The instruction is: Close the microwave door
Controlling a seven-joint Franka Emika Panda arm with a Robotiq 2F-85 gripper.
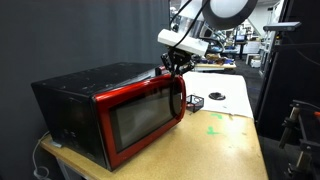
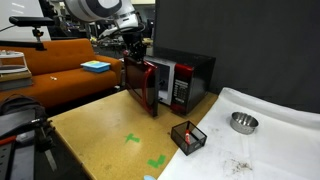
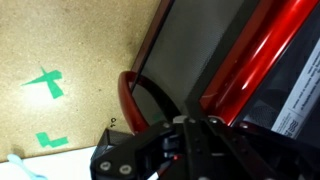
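Observation:
The microwave (image 1: 75, 95) has a black casing and a glossy red front; it stands on the wooden table and also shows in an exterior view (image 2: 190, 75). The microwave door (image 2: 140, 88), a red frame with dark glass, stands swung out from the oven's front, partly open. From the other side it looks nearer the front (image 1: 140, 115). My gripper (image 1: 176, 64) is at the door's top outer corner, against its edge (image 2: 135, 48). In the wrist view the fingers (image 3: 185, 125) look shut and empty, just beside the door's red frame (image 3: 250, 60) and glass.
A small black wire cube (image 2: 188, 137) with something orange inside stands on the table near the door (image 1: 194, 102). A metal bowl (image 2: 243, 122) sits on a white sheet (image 2: 280, 140). Green tape marks (image 2: 132, 139) lie on the tabletop (image 3: 45, 82). An orange sofa (image 2: 60, 60) stands beyond the table.

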